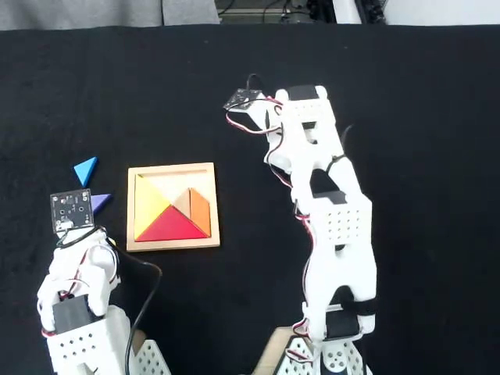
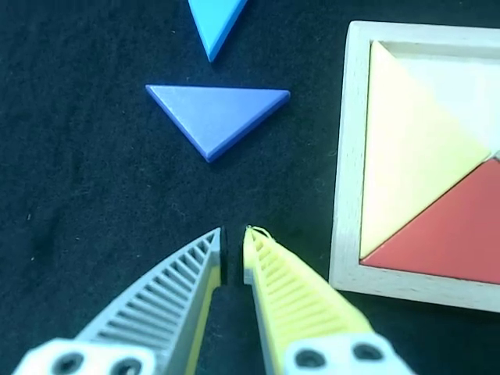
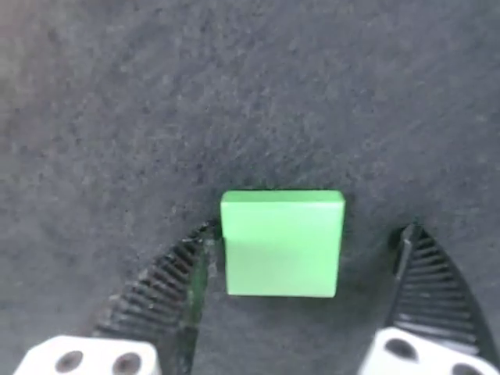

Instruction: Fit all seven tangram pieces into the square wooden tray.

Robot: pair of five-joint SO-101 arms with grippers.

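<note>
The square wooden tray (image 1: 173, 244) lies left of centre and holds a yellow triangle (image 1: 150, 205), a red triangle (image 1: 172, 227) and an orange piece (image 1: 201, 209). West of it on the black cloth lie a light blue triangle (image 1: 86, 169) and a dark blue triangle (image 1: 100, 202). My left gripper (image 2: 233, 234) is shut and empty, its tips a short way from the dark blue triangle (image 2: 215, 116); the tray's rim (image 2: 348, 156) is beside it. My right gripper (image 3: 308, 230) is open, its fingers (image 3: 168, 281) either side of a green square (image 3: 282, 243) lying flat on the cloth.
The right arm (image 1: 324, 219) stretches up the middle of the table, east of the tray. The left arm (image 1: 78, 289) stands at the near left corner. The top part of the tray (image 1: 176, 181) shows pale wood. Black cloth covers the whole table.
</note>
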